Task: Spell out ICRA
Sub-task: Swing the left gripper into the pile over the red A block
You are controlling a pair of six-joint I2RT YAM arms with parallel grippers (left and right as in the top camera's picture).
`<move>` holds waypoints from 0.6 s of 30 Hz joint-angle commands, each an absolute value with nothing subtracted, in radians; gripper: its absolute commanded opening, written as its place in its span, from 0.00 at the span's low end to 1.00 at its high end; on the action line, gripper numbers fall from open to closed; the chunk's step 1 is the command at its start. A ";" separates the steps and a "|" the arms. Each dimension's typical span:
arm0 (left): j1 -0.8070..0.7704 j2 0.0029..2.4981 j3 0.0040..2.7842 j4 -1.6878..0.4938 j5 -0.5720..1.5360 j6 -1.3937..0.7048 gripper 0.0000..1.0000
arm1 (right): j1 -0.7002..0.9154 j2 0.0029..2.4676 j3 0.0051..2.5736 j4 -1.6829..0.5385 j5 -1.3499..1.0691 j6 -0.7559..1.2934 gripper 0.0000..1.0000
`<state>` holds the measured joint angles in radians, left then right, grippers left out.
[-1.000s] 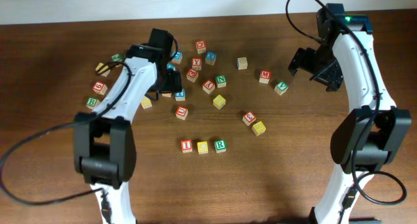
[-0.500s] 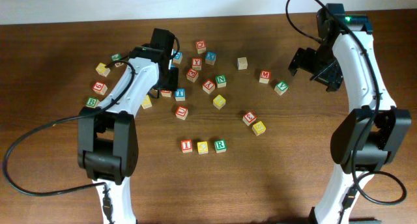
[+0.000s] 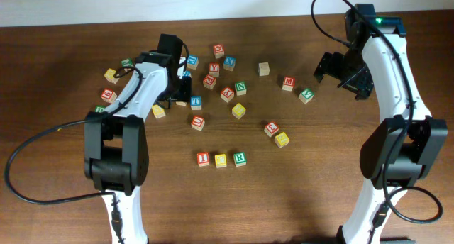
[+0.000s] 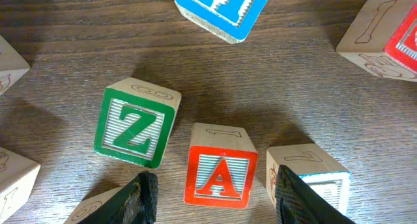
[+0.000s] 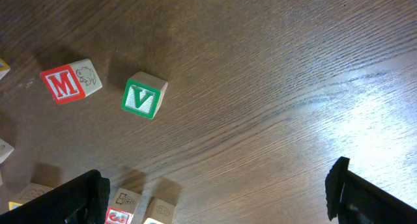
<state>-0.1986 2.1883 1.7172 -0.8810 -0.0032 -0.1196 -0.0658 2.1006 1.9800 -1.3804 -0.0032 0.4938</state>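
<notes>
Overhead: I cube (image 3: 203,158) (red), C cube (image 3: 220,160) (yellow) & R cube (image 3: 240,158) (green) sit in a straight row, just beside each other, letters up. They're on the brown wood counter (image 3: 305,194) btw the two arm bases, well apart from the loose scatter of other cubes further back. Left tool (image 3: 181,88) is down in the left part of that scatter, its body covering whatever's under it. Right tool (image 3: 340,74) hangs off to the right, near the M cube (image 3: 288,82) and V cube (image 3: 306,95).

Left wrist: A cube (image 4: 220,175) is right btw the two black fingers, flat on the counter, letter up. It's a red A on a white ribbed panel w/ a red frame, pale wood sides, faint outline drawing on the far side face. Tool is partly spread w/ a gap showing on each side of the cube, so released, not clamped on it afaict. Green Z cube (image 4: 135,123) is just up-left of it, slightly turned, not touching. A blue-edged cube (image 4: 313,175) sits just beside the A on the other side, partly behind the finger there; touching or not, can't tell.

Right wrist: fingers spread wide at the two bottom corners, released, two cubes, one a red C, showing btw them near the left finger. Red M and green V sit up-left, near each other but apart.
</notes>
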 commanded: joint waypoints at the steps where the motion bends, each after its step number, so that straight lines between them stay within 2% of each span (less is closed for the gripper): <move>1: -0.193 2.196 1.714 -0.884 0.012 -0.103 0.50 | -0.068 2.062 1.994 -1.380 0.005 0.495 0.98; 18: -0.193 2.196 1.691 -0.882 0.023 -0.051 0.47 | -0.068 2.062 1.994 -1.380 0.005 0.495 0.98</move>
<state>-0.1986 2.1883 1.7065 -0.8925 0.0048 -0.0780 -0.0658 2.1006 1.9800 -1.3804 -0.0032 0.4938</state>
